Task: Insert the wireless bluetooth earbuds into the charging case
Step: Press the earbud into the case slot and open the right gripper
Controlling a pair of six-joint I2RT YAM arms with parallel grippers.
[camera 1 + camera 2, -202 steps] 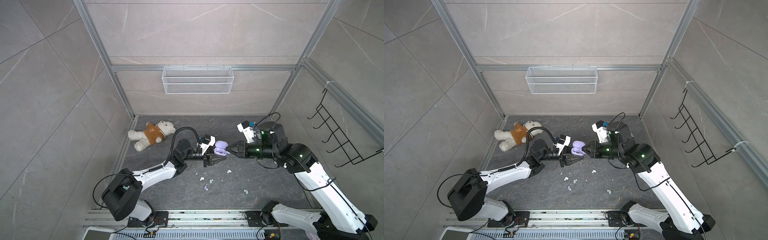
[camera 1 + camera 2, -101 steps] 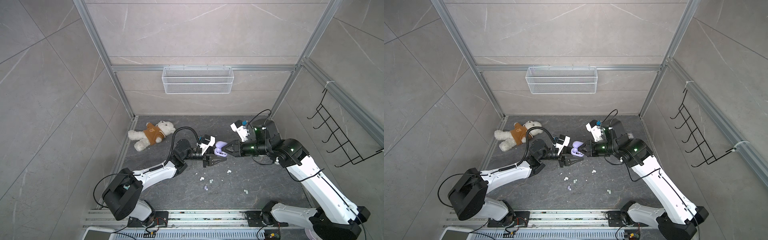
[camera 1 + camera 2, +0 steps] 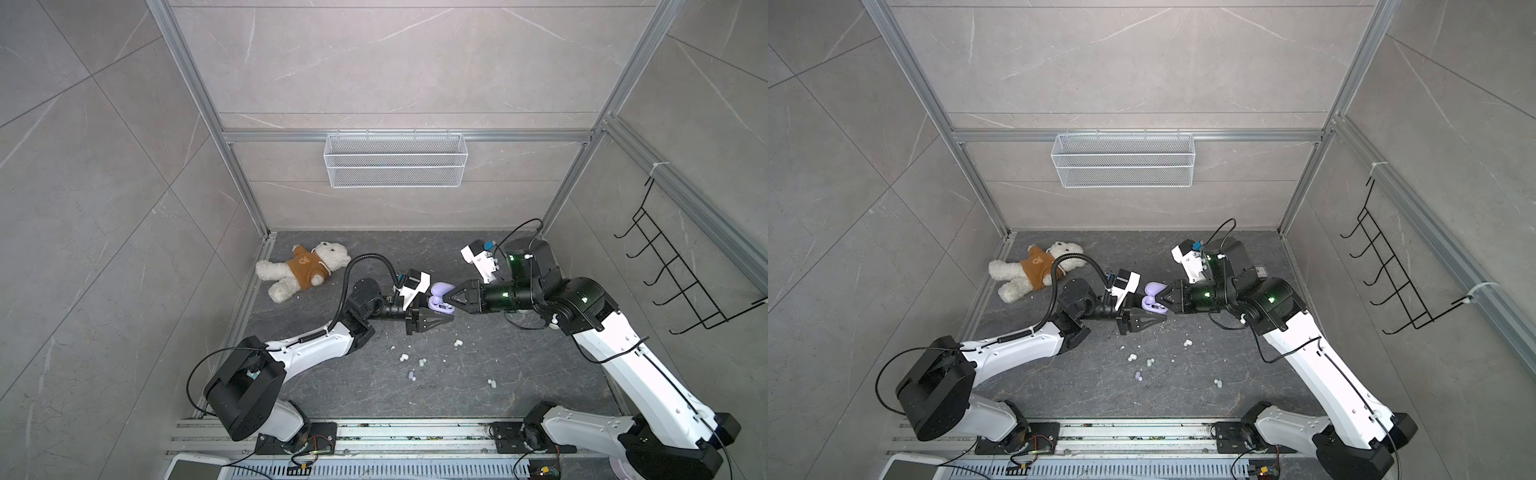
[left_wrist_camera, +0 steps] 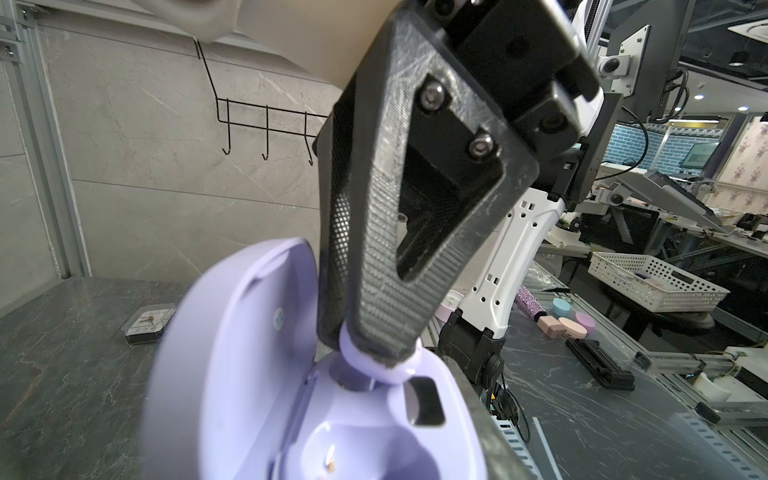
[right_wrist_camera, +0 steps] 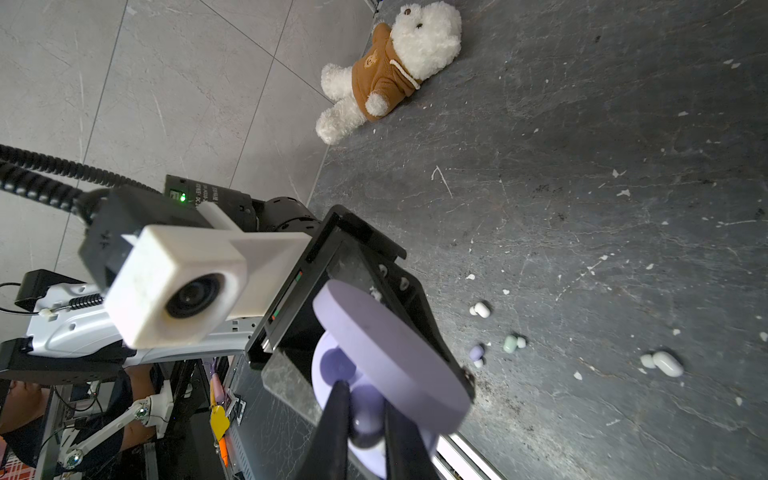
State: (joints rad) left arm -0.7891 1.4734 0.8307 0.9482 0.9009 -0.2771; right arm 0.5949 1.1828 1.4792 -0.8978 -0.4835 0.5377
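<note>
Grey tabletop (image 3: 519, 374) is carrying loose buds (image 3: 458, 343) near the arms while the left gripper (image 3: 439, 311) is clamping the open case (image 4: 232, 332) and the right gripper (image 3: 451, 297), pinching a lilac bud (image 5: 366, 419), is pressing it at a socket, seemingly needing a straight push before letting go.

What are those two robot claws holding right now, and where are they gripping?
The left gripper clamps the open lilac charging case by its base; the right gripper pinches a lilac earbud by its sides.
</note>
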